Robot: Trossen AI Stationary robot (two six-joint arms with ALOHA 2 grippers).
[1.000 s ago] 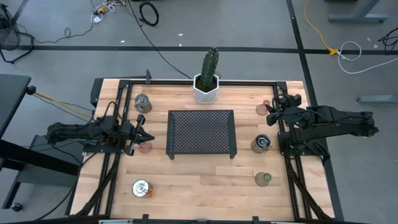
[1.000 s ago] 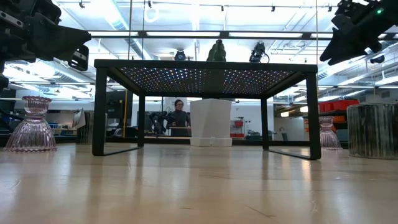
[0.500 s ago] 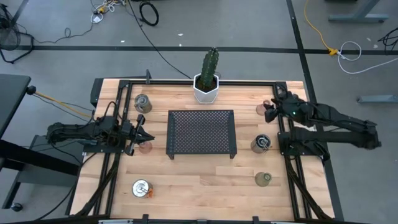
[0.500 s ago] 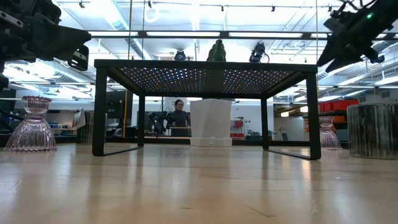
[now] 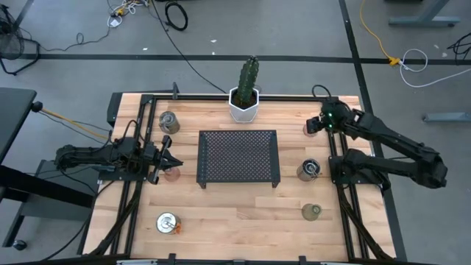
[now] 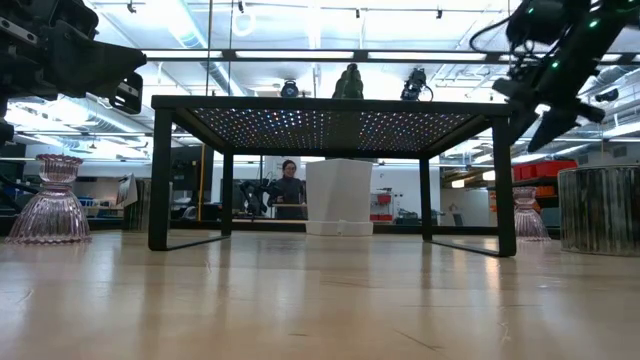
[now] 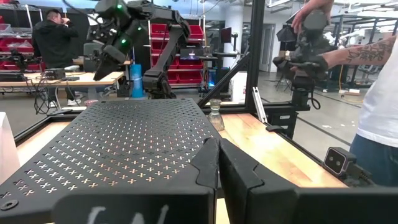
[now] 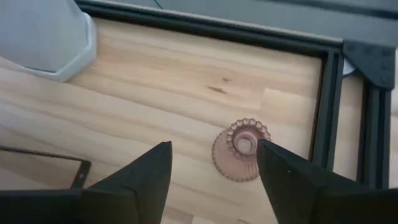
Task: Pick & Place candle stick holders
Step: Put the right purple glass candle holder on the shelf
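**Right gripper poised above the pinkish holder at the counter's far right corner**

The wooden counter is framed by black rails. At its middle the black mesh tray is stood on 4 legs, and just behind it the white hexagonal cactus pot is set against the far edge. In the low view the tray blocks much of the room behind, where a person is seen between its legs.

6 holders are spread around the tray, all on the counter and none on the tray. On the left side, 1 silver holder is placed near the far corner, 1 pinkish glass holder sits just beside the left gripper, and 1 silver holder is found near the front. On the right side, 1 silver holder is stood just beside the tray's edge, 1 greenish holder is placed nearer the front, and 1 pinkish holder lies near the far right rail.

The left gripper is held high beside the tray, its fingers pressed together on nothing. The right gripper is held above the far pinkish holder with its fingers spread wide; the holder is seen between them, untouched.
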